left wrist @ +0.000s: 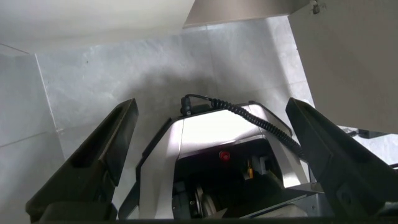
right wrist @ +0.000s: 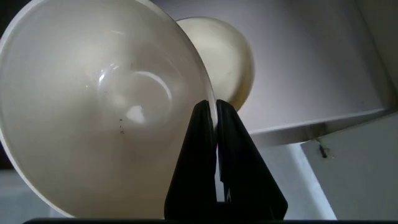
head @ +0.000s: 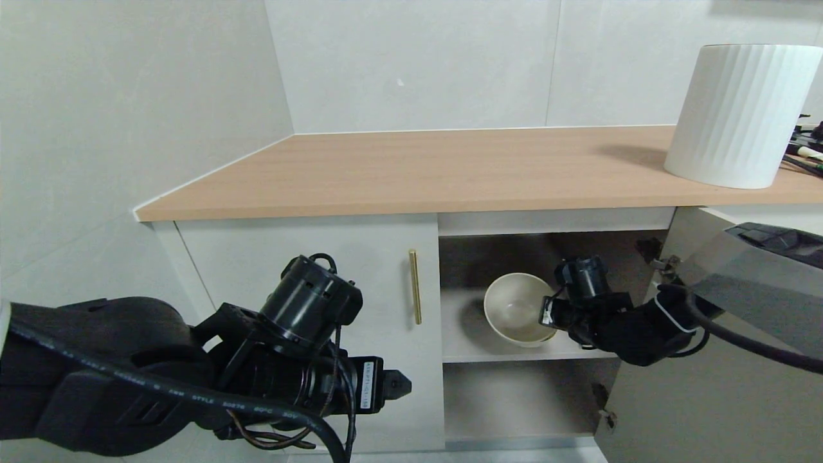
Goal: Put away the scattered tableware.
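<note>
A cream bowl (head: 514, 312) is held tilted at the upper compartment of the open cabinet, its opening facing outward, and another bowl sits behind it on the shelf (head: 469, 347). My right gripper (head: 550, 315) reaches into the cabinet and is shut on the bowl's right rim. The right wrist view shows the bowl (right wrist: 99, 106) with its rim pinched between the two black fingers of the gripper (right wrist: 216, 112). Lower left, in front of the closed door, my left gripper (head: 395, 386) holds nothing. In its wrist view this gripper (left wrist: 211, 155) is open, fingers (left wrist: 93, 162) spread wide.
The left cabinet door has a gold handle (head: 415, 296) and is closed. The right door (head: 707, 399) stands swung open beside my right arm. A lower compartment (head: 514, 399) lies under the shelf. On the wooden countertop (head: 418, 173) a white ribbed cylinder (head: 739, 116) stands at the right.
</note>
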Robot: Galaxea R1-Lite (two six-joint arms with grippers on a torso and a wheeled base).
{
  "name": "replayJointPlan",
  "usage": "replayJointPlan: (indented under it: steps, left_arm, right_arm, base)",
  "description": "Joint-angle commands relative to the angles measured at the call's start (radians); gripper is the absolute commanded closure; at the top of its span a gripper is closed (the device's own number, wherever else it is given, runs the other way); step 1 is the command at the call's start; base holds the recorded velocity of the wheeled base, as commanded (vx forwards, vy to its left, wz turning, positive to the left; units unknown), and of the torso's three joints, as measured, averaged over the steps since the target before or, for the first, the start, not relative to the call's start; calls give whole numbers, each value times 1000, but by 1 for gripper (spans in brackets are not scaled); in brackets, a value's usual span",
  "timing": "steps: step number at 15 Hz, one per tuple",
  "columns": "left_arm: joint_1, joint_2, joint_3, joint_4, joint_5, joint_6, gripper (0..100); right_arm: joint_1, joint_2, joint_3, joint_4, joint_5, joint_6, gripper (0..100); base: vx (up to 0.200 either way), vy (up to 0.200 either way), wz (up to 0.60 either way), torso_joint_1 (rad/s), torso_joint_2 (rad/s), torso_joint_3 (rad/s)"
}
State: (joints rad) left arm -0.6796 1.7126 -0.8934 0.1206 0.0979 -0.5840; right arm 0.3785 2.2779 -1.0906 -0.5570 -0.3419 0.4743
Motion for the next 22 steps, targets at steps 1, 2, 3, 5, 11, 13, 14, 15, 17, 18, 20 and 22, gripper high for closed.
replayJointPlan:
  steps: [1, 2, 3, 5, 11, 13, 14, 15, 17, 18, 20, 22]
  left_arm:
    - [0, 1, 1, 1, 0, 0, 0]
    - [0, 1, 1, 1, 0, 0, 0]
    - [0, 1, 1, -1, 0, 0, 0]
    - [0, 1, 1, -1, 0, 0, 0]
    - [2, 2, -1, -1, 0, 1, 0]
    - [2, 4, -1, -1, 0, 0, 0]
    - [2, 4, 1, -1, 0, 0, 0]
    - [2, 4, 1, -1, 0, 0, 0]
    - [2, 7, -1, -1, 0, 0, 0]
    - [2, 9, -1, -1, 0, 0, 0]
    - [2, 10, -1, -1, 0, 0, 0]
    - [2, 10, -1, -1, 0, 0, 0]
  right_arm:
    - [-21, 38, -20, 0, -2, 1, 100]
    - [-30, 55, -34, 0, -2, 3, 100]
    - [-40, 63, -45, 2, -3, 10, 100]
    - [-46, 77, -60, 8, -3, 14, 100]
    - [-58, 114, -95, 9, -3, 14, 100]
    - [-58, 123, -103, 9, -3, 14, 100]
    - [-61, 129, -112, 9, -3, 14, 100]
    - [-61, 134, -115, 9, -3, 14, 100]
    - [-61, 143, -127, 11, -3, 14, 100]
    - [-63, 144, -129, 11, -3, 14, 100]
    - [-69, 143, -129, 9, -3, 14, 100]
    - [-78, 143, -137, 9, -5, 15, 100]
  base:
    - [0, 0, 0, 0, 0, 0]
    - [0, 0, 0, 0, 0, 0]
    - [0, 0, 0, 0, 0, 0]
    - [0, 0, 0, 0, 0, 0]
    - [0, 0, 0, 0, 0, 0]
    - [0, 0, 0, 0, 0, 0]
    - [0, 0, 0, 0, 0, 0]
    - [0, 0, 0, 0, 0, 0]
    - [0, 0, 0, 0, 0, 0]
    - [0, 0, 0, 0, 0, 0]
    - [0, 0, 0, 0, 0, 0]
    - [0, 0, 0, 0, 0, 0]
